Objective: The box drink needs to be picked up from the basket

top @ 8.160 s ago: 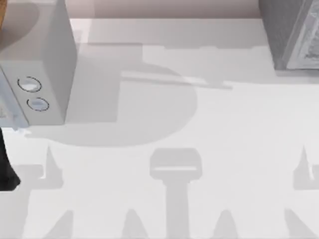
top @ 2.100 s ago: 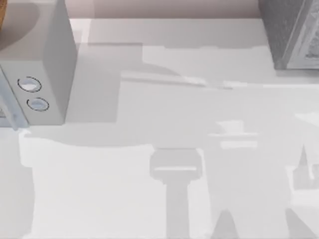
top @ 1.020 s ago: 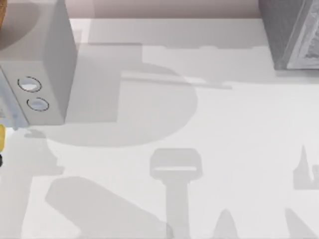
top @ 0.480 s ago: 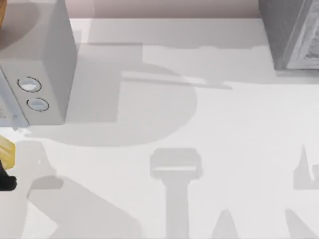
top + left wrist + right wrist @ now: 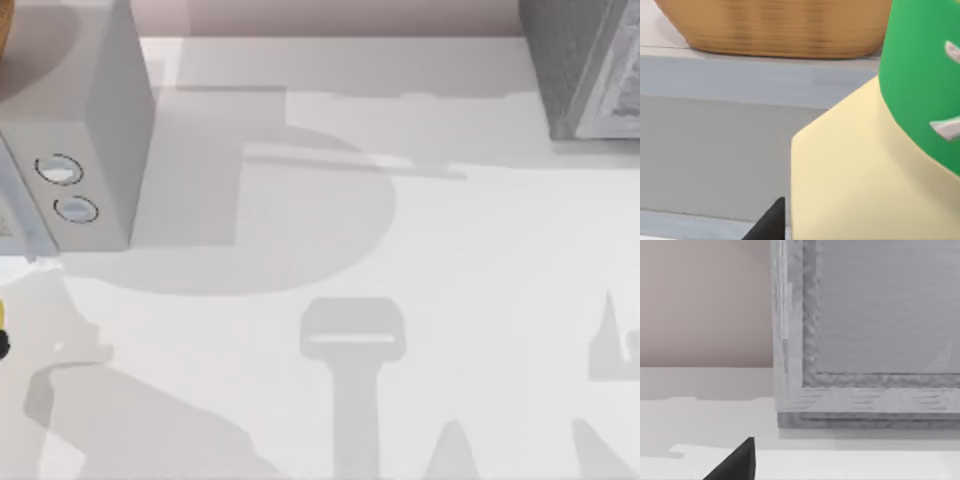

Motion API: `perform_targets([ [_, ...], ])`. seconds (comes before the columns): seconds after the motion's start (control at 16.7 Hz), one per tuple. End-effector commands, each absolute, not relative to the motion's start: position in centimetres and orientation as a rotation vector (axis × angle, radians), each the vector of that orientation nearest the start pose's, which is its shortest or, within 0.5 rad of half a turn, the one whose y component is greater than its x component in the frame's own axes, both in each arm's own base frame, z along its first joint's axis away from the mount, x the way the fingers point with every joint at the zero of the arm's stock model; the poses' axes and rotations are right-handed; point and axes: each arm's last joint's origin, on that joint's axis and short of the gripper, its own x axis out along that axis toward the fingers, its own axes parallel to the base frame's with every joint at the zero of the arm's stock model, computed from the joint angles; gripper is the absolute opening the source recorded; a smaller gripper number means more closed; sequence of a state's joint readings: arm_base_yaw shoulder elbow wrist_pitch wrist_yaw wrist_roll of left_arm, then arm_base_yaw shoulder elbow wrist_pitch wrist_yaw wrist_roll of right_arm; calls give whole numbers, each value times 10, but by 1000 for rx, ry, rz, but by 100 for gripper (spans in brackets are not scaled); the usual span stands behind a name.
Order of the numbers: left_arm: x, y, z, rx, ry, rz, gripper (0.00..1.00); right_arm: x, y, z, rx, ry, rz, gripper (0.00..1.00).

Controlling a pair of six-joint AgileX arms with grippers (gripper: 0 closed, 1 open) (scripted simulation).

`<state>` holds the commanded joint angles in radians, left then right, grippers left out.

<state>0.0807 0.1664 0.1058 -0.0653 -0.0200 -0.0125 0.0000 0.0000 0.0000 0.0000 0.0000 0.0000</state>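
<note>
Pale yellow, with a green patch on one face, the box drink [image 5: 850, 180] is seen close before the left wrist camera, away from the woven basket [image 5: 780, 27] that rests on top of the big grey box with two round dials [image 5: 75, 150]. A sliver of the carton is seen at the desk's [image 5: 420, 300] left edge in the top view. The left claw is clamped on it. One dark fingertip [image 5: 737, 462] of the right claw is seen near another grey box [image 5: 865, 340]; its opening cannot be told.
</note>
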Motion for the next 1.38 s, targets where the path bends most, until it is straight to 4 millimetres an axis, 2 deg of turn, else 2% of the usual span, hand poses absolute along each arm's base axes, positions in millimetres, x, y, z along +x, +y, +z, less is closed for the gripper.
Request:
perform_targets([
  [0.36,127,26,208,-47,272,252,0,106,-1,160,0,0,0,100],
  [0.6,136,36,219,-70,338,318,0,106,-1,160,0,0,0,100],
  [1.08,139,38,217,-71,358,324,0,106,-1,160,0,0,0,100],
  [1.38,154,44,204,-69,367,333,0,106,-1,160,0,0,0,100],
])
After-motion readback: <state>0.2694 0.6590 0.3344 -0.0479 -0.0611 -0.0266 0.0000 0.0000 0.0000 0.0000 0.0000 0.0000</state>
